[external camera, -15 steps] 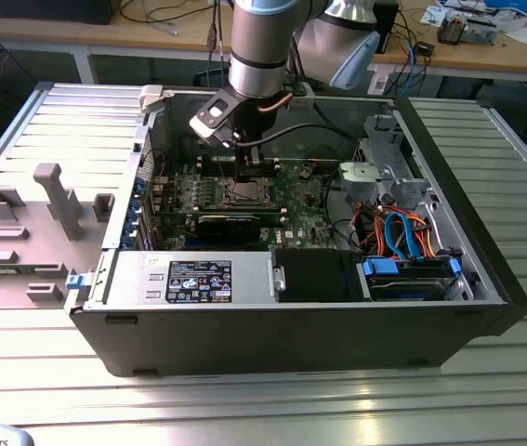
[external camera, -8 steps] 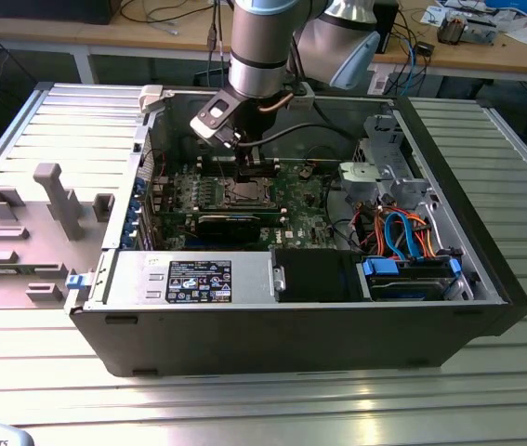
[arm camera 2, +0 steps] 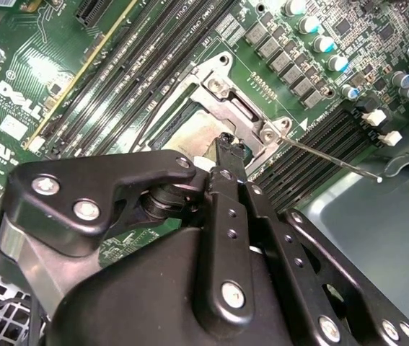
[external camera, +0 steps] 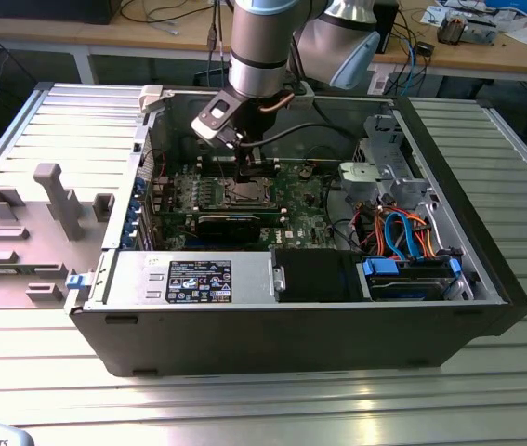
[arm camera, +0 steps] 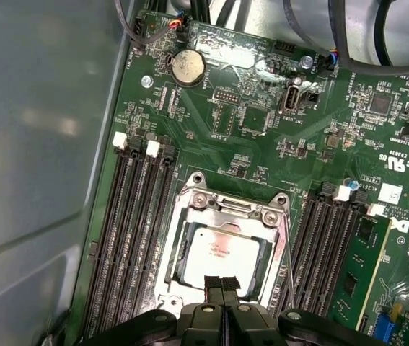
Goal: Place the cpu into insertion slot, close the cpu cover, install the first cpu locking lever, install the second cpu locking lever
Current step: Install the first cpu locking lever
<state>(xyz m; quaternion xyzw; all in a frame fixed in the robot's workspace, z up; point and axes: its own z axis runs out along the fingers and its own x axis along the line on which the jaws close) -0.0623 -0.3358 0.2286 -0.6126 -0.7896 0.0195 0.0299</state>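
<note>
1. The pincer (arm camera: 223,282) has its tips pressed together with nothing between them. It sits at one edge of the cover (arm camera: 234,209), in the upper middle of the exterior view; I cannot tell whether it touches.
2. The cpu (arm camera: 218,249) lies flat in the slot (external camera: 244,193), and the cover looks lowered around it.
3. The cpu is probably light, stiff and fragile, so it is best gripped by its edges.
4. The cover is thin metal and likely springy; press on its frame, not on the cpu.
5. A thin lever (arm camera 2: 334,160) juts out free beside the slot. It is probably stiff, slippery wire.
6. Memory slots (arm camera: 128,231) flank the slot closely on both sides.
7. A black card (external camera: 230,223) lies just below it in the exterior view, and cables (external camera: 402,232) crowd the exterior view's right.
</note>
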